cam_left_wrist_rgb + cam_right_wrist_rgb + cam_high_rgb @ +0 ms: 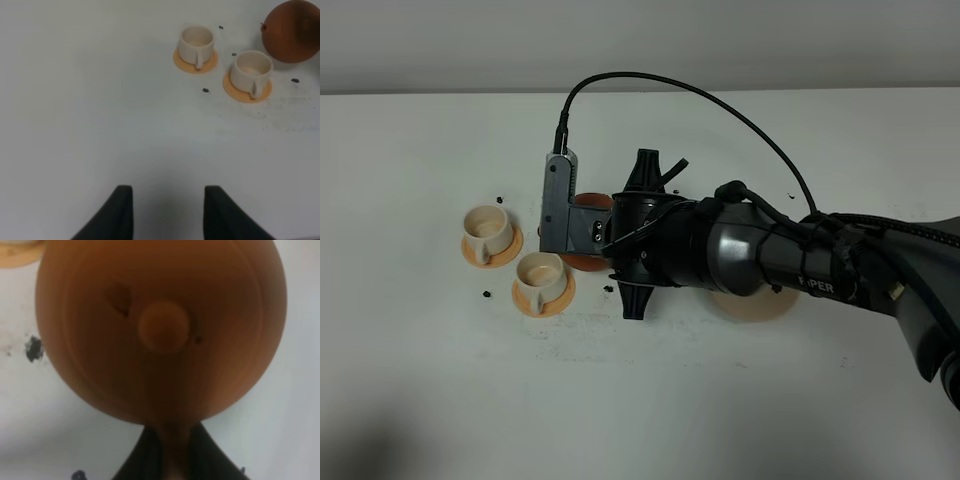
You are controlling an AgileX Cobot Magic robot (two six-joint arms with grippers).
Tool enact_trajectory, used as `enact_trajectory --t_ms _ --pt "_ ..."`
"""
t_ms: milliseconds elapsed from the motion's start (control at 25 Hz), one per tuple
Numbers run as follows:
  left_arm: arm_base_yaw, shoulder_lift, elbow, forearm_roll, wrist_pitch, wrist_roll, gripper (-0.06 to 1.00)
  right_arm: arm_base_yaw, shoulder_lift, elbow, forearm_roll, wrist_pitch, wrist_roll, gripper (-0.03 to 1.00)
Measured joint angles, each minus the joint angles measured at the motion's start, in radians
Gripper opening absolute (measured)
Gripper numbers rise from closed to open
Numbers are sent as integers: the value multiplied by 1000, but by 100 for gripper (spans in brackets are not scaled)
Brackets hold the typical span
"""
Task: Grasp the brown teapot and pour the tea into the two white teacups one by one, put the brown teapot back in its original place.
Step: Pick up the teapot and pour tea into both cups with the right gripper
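- Two white cups on orange saucers [470, 252], side by side on the white table [420, 390]: far cup [488, 230] at 9 o'clock of the teapot, near cup [542, 275] at 7 o'clock.
- No dark tea to be made out in either cup from the left wrist view.
- Teapot [582, 263] off its dish, just beside the near cup, mostly hidden under the right arm in the high view.
- Beige dish [760, 308] well apart at 4 o'clock of the teapot, half covered by that arm.
- Right gripper [170, 432] pinching the loop handle [170, 460], jaws closed tight on it.
- Left gripper [168, 192] with jaws spread and nothing between them, over bare table, well apart from the cups.
- Probably stiff, brittle clay, fairly heavy if full; no bumping against the cups.
- Handle the only sound hold; round body too wide and likely too slick for the jaws.
- Likely to swing about so narrow a grip, so best tipped slowly; knobbed lid [164, 326] perhaps loose at a steep tilt.
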Motion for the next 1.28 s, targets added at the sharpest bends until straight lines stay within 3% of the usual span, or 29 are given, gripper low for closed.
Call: enact_trajectory --t_ms 520,1280 --pt "0 0 0 0 0 0 36 13 1 17 -67 1 -1 12" --pt "0 0 0 0 0 0 36 31 8 19 -247 2 -2 12"
